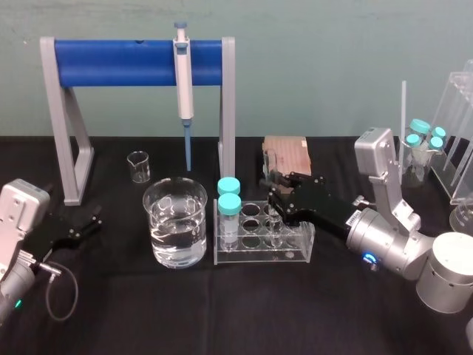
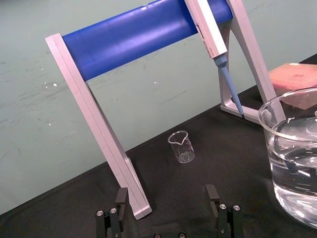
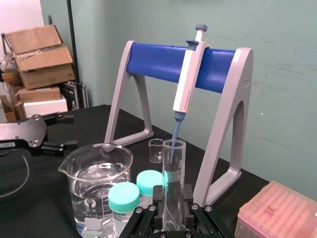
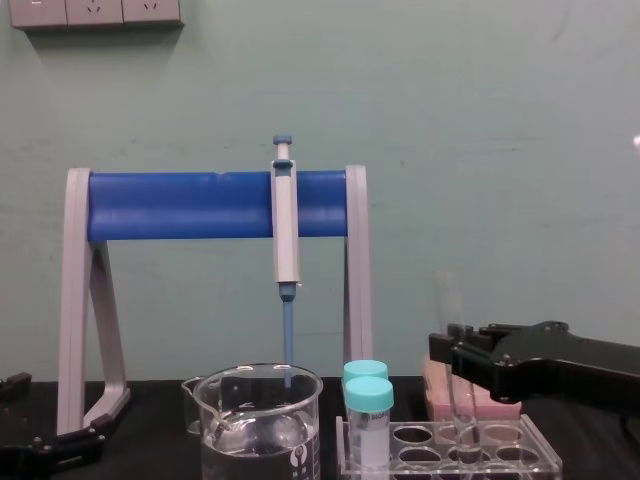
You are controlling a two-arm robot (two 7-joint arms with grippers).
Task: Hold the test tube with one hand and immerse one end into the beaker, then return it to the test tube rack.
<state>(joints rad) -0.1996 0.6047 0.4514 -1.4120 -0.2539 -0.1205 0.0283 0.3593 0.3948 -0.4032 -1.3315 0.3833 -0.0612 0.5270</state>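
On the end of the low clear plastic rack (image 1: 290,252) nearest the wide clear glass beaker (image 1: 176,222) stand two teal-capped tubes (image 1: 229,197), the blue-tipped white pipette (image 1: 183,81) hangs seemingly just behind the beaker's rim, and the black tabletop (image 1: 222,310) in front lies open

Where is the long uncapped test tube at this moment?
In the chest view the test tube stands upright in the test tube rack, right of the beaker and the teal-capped tubes, held between the fingers of the right gripper.
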